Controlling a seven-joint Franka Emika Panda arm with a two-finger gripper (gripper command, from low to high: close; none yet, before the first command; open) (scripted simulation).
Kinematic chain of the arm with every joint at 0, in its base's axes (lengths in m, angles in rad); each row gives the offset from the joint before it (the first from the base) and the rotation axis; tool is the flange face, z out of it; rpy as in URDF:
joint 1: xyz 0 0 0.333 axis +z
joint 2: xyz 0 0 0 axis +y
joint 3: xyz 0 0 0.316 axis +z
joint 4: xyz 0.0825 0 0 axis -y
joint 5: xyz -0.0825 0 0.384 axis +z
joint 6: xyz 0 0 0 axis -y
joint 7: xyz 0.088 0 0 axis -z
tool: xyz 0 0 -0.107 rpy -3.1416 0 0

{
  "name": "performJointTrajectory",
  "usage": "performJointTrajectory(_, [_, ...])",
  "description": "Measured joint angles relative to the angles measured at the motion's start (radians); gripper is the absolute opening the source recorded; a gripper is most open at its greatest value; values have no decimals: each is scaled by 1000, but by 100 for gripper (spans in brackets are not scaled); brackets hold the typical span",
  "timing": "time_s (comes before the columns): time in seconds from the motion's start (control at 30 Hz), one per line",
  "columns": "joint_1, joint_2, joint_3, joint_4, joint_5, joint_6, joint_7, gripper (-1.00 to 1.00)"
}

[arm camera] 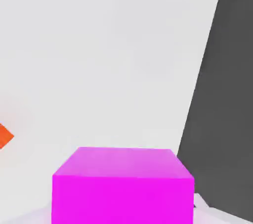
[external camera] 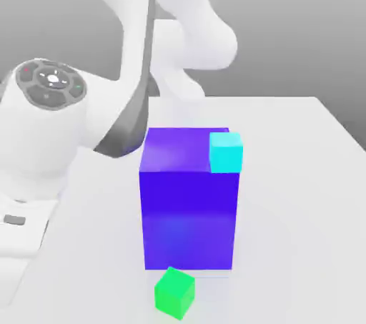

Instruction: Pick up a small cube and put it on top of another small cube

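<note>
The small cube (arm camera: 122, 188), plain bright magenta, is held very close in front of the hand camera above the white table (arm camera: 108, 60). It looms large, right where the hand closes, and my gripper is shut on it. In the exterior view my white arm (external camera: 136, 65) reaches down to the left of the big blue block (external camera: 189, 201), with the small cube out of the frame.
A cyan cube (external camera: 226, 151) shows at the blue block's upper right corner. A green cube (external camera: 174, 292) lies tilted in front of the block. An orange cube (arm camera: 4, 136) peeks in beside the magenta one. The table's edge (arm camera: 197, 99) runs close by, with dark floor beyond.
</note>
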Motion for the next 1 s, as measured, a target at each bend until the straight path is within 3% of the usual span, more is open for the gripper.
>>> performJointTrajectory(0.23, [34,-137,9,-24,-121,-71,-42,-100])
performJointTrajectory(0.47, [57,-277,19,-55,-168,-103,-130,-100])
performJointTrajectory(0.73, [70,-415,16,-102,-142,-86,-277,-100])
performJointTrajectory(1.0, [100,-499,-22,-156,-46,-24,-469,-100])
